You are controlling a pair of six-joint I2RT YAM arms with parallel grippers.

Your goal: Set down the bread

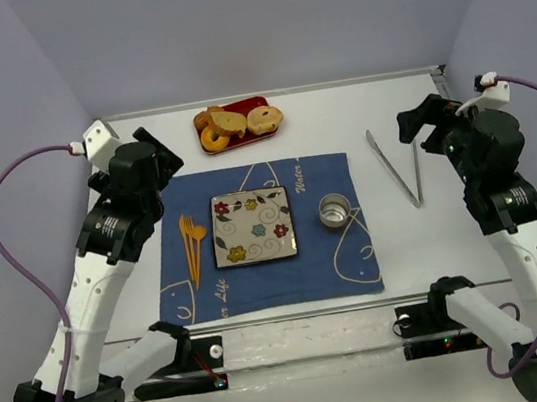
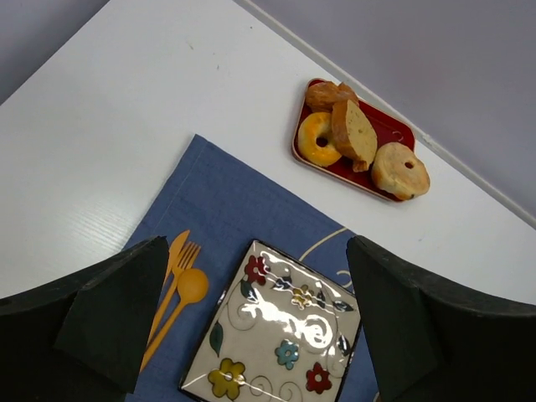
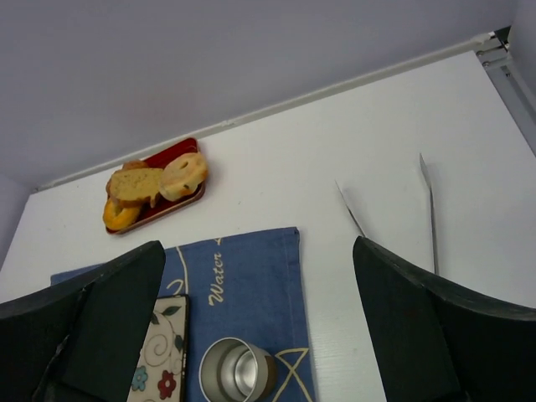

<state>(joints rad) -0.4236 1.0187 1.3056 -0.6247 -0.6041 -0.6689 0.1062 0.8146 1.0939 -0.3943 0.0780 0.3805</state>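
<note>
The bread [image 1: 264, 118] is a round pale tan bun with a small hole. It lies at the right end of a red tray [image 1: 252, 102] at the back of the table, also seen in the left wrist view [image 2: 400, 170] and the right wrist view [image 3: 185, 175]. My left gripper [image 1: 155, 149] is open and empty, raised over the left side of the blue mat, well short of the tray; its jaws [image 2: 257, 251] frame the plate. My right gripper [image 1: 424, 122] is open and empty at the far right, its jaws [image 3: 258, 247] wide apart above the bare table right of the mat.
An orange-yellow doughnut [image 1: 213, 139] and a toasted slice [image 1: 229, 121] share the tray. A flowered square plate [image 1: 252, 227] sits mid-mat [image 1: 272, 291], with orange cutlery [image 1: 194, 242] to its left and a metal cup [image 1: 334, 210] to its right. Metal tongs [image 1: 395, 169] lie to the right.
</note>
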